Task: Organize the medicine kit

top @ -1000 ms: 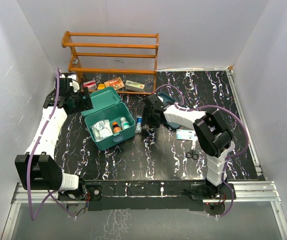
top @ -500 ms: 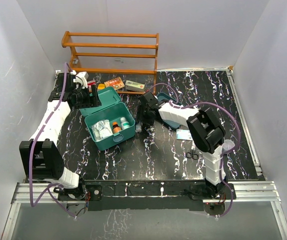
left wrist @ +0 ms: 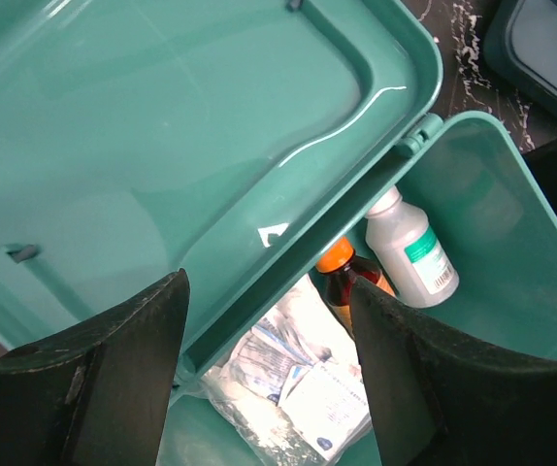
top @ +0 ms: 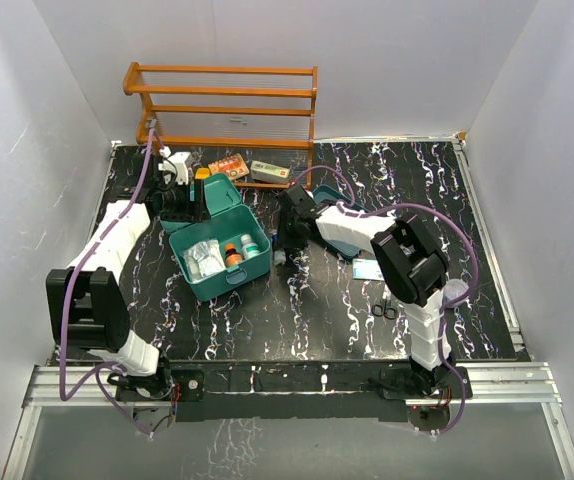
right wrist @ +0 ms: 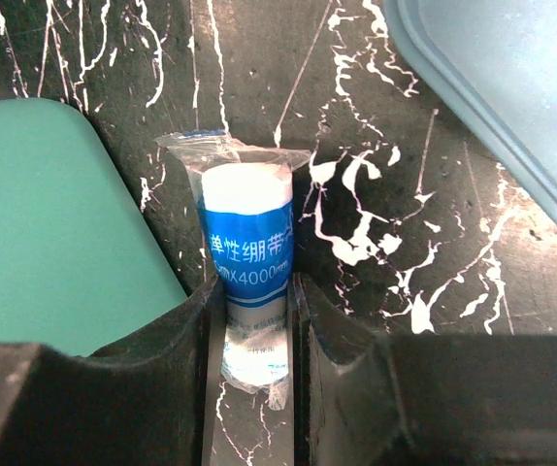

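We are judging the kit (top: 239,280), sitting left of centre with its lid (left wrist: 162,126) open, to be a light, stiff, slick plastic box, best taken by a side wall. Our left gripper (left wrist: 267,291) is hovering spread wide over the lid, holding nothing. Our right gripper (right wrist: 256,286) is pinching a soft wrapped roll (right wrist: 249,223) lying just right of the kit.

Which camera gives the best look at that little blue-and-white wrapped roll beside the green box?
The right wrist view: the bandage roll lies front and centre, label legible. In the top external view it is almost hidden under the right arm; the left wrist view misses it.
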You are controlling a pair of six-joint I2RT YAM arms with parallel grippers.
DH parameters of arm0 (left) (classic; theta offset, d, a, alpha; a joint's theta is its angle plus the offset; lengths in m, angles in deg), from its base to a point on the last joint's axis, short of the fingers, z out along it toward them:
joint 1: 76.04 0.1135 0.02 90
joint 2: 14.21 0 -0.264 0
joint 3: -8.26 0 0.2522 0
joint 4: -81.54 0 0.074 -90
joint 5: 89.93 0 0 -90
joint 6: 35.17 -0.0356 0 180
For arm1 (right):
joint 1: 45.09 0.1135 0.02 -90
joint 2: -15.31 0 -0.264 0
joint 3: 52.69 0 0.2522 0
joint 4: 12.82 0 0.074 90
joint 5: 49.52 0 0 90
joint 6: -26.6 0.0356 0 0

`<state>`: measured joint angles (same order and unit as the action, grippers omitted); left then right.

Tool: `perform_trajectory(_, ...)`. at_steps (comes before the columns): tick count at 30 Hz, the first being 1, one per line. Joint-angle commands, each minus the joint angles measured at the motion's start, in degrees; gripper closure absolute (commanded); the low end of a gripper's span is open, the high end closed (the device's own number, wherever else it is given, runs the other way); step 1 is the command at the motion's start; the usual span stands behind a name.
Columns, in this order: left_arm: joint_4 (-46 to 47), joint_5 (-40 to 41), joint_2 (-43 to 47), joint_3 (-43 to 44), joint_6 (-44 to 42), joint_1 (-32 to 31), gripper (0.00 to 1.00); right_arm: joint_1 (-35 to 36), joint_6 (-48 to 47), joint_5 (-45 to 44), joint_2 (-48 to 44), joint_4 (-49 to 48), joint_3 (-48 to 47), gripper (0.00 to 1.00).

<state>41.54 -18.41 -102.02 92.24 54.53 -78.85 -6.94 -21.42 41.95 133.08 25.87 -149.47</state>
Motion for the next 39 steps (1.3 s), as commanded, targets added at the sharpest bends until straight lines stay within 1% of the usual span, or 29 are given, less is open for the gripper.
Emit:
perform_trajectory(1, -1.12, -5.2, 1.14, -0.5, -0.75, -0.35, 0.35, 0.04, -2.26, -2.83, -3.69, 0.08, 2.43, 0.79)
perform_trajectory(3, -0.25, -4.4, 3.32, -2.47, 0.2, -0.68, 0.36, 0.0, -2.62, -4.23, -5.56, 0.23, 3.4, 0.79)
perform_trajectory(6, -0.42, -0.76, 5.34, -5.05, 1.03, -0.88, 0.39, -0.05, -3.07, -6.25, -8.41, 0.48, 4.76, 0.79)
perform_trajectory(11, -2.63, 3.76, 6.16, -5.91, 2.0, -1.48, 0.47, -0.04, -3.43, -7.4, -12.98, 1.12, 6.66, 0.79)
perform_trajectory(13, -3.59, 4.23, 6.75, -5.81, 2.41, -1.78, 0.51, -0.01, -3.48, -7.81, -14.57, 1.6, 7.21, 0.79)
perform_trajectory(18, -4.59, 0.72, 8.87, -7.44, 4.34, -2.52, 0.54, -0.03, -3.44, -8.82, -17.65, 2.59, 7.89, 0.78)
perform_trajectory(22, -5.19, -1.4, 9.57, -9.72, 6.6, -3.43, 0.54, -0.06, -2.65, -9.85, -21.97, 3.2, 7.88, 0.78)
perform_trajectory(30, -5.24, -6.4, 15.1, -14.24, 12.38, -5.66, 0.55, -0.03, 0.71, -12.31, -29.08, 4.07, 6.49, 0.77)
perform_trajectory(35, -3.34, -8.1, 17.9, -16.9, 15.37, -6.33, 0.54, 0.58, 2.5, -11.07, -30.67, 4.12, 3.98, 0.76)
perform_trajectory(39, -2.7, -7.62, 18.53, -16.48, 17.91, -6.29, 0.52, 3.85, 3.98, -12.0, -29.72, 3.11, 1.76, 0.76)
